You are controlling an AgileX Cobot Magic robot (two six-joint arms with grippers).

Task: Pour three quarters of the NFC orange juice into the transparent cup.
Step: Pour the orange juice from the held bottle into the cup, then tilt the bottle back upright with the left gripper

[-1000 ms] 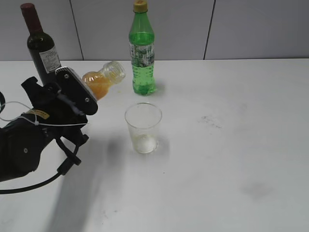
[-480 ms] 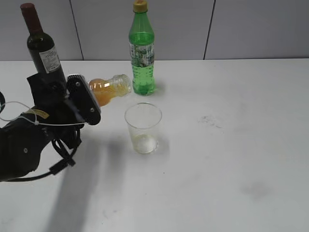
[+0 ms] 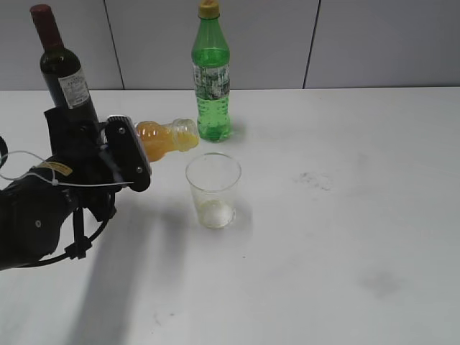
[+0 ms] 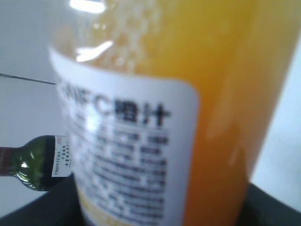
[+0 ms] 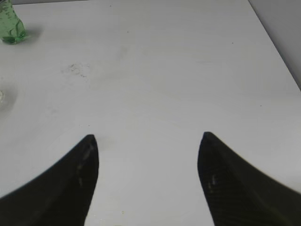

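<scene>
My left gripper is shut on the NFC orange juice, a small clear bottle of orange liquid. It holds the bottle tipped nearly level, neck pointing right and still very slightly up, mouth above and left of the transparent cup. The cup stands upright on the white table and holds little or nothing. In the left wrist view the NFC orange juice fills the frame with its white printed label. My right gripper is open and empty over bare table; it is out of the exterior view.
A tall green bottle stands behind the cup and shows in the right wrist view. A dark wine bottle stands at the back left, behind my left arm. The white table stretches to the right.
My left gripper has rotated and lowered the bottle: its neck swung from pointing up-right to nearly level, still very slightly up, closer to the cup. The cup has not moved.
</scene>
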